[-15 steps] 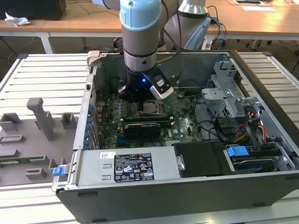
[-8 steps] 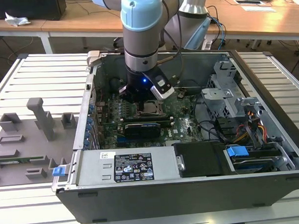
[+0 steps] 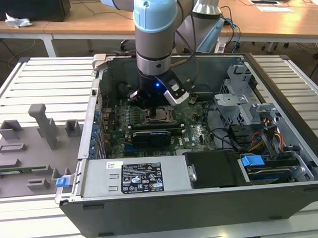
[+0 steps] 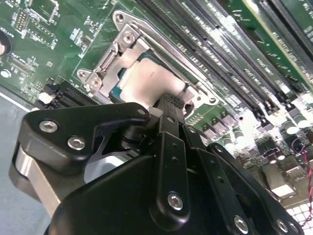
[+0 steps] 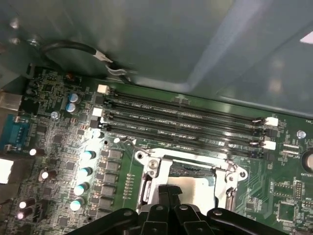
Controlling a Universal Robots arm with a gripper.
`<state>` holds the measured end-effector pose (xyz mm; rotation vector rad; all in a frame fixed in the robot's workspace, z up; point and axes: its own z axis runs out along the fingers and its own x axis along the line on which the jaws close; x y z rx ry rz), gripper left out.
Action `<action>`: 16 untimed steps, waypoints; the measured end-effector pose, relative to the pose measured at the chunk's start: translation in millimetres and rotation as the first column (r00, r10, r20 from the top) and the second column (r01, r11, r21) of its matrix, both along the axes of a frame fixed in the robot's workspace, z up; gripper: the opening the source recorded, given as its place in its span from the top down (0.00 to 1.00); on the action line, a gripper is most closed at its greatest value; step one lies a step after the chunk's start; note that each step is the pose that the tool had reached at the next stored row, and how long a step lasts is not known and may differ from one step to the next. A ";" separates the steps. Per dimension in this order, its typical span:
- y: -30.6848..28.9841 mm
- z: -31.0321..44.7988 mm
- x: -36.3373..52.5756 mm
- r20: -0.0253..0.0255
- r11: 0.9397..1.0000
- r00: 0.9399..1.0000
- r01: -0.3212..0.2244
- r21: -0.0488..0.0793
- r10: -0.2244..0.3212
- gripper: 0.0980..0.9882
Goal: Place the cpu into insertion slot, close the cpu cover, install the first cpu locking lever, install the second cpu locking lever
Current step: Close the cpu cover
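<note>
Flat in the insertion slot (image 3: 160,116), silvery face up: the cpu (image 4: 142,81). Square, so no long axis to speak of; edges parallel to the long memory slots (image 5: 186,115) in the first wrist view. Socket at frame centre in the exterior view, on the green motherboard (image 3: 198,130), inside the open computer case (image 3: 204,211). Around the chip, a silvery metal frame, the cpu cover (image 5: 188,159); fully down or not: cannot tell. Locking levers: cannot tell.

Directly above the chip: the gripper (image 3: 157,109). Black fingers (image 4: 171,117) drawn close together, barely a slit between them, nothing clamped. Tips right at the silvery face in the second wrist view; touching or just shy of it: cannot tell.

Arm (image 3: 154,25) in from the upper centre of the exterior view. Last section vertical, pointing straight down into the case. Pale blue cap at the joint, small blue light (image 3: 158,86) lit low at the wrist.

Writing: a black label (image 3: 142,178) with white print and rows of small symbols on the grey power supply box (image 3: 98,178), lower centre of the exterior view. Fine white lettering on the memory slots in the first wrist view.

At the exterior view's left, a grey moulded tray (image 3: 24,155) of fixtures on a slatted table (image 3: 48,81). Blue tab (image 3: 63,181) at the case's lower left corner.
</note>
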<state>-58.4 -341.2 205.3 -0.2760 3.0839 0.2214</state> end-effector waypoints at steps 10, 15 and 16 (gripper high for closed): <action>6.6 -3.9 4.1 -0.001 1.000 1.000 -0.019 -0.001 0.019 0.99; 9.6 -4.1 7.6 0.000 1.000 1.000 -0.021 0.001 0.021 0.99; 10.0 -4.0 7.7 0.000 1.000 1.000 -0.021 0.001 0.021 0.99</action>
